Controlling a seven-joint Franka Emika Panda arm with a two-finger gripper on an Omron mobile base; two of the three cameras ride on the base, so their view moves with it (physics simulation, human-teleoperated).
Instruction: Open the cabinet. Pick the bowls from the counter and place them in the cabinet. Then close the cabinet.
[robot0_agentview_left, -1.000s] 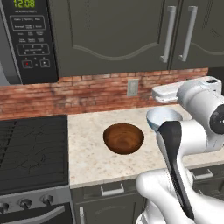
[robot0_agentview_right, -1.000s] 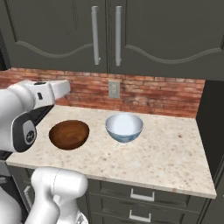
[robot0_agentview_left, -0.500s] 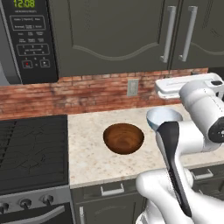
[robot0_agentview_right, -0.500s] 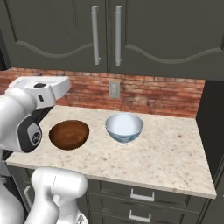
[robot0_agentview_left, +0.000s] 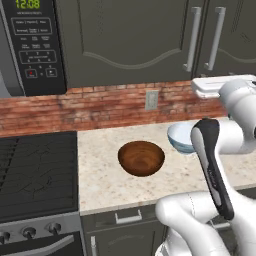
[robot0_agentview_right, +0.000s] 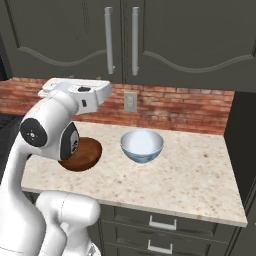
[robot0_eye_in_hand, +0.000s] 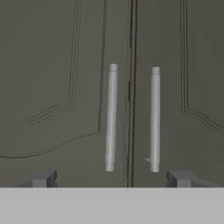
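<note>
The cabinet (robot0_agentview_left: 130, 40) (robot0_agentview_right: 190, 35) hangs above the counter (robot0_agentview_left: 105, 180) (robot0_agentview_right: 195, 180) with both doors closed. In the hand view its two vertical bar handles (robot0_eye_in_hand: 111, 118) (robot0_eye_in_hand: 154, 119) stand straight ahead, either side of the door seam. My gripper (robot0_eye_in_hand: 112, 178) is open, its fingertips (robot0_eye_in_hand: 43, 178) spread wide below the handles, a short way off from the doors and holding nothing. The brown wooden bowl (robot0_agentview_left: 141, 157) (robot0_agentview_right: 85, 156) sits on the counter, partly behind my arm in the right base view. The white bowl (robot0_agentview_left: 180, 137) (robot0_agentview_right: 142, 145) rests to its right.
A black microwave (robot0_agentview_left: 30, 45) hangs at the left above the stovetop (robot0_agentview_left: 35, 170). A brick backsplash with an outlet (robot0_agentview_left: 151, 100) runs behind the counter. Drawers (robot0_agentview_right: 160, 225) lie under it. My white arm (robot0_agentview_left: 215, 150) rises beside the white bowl.
My hand has risen and moved closer to the cabinet doors. The bowls have not moved and the jaws have stayed open.
</note>
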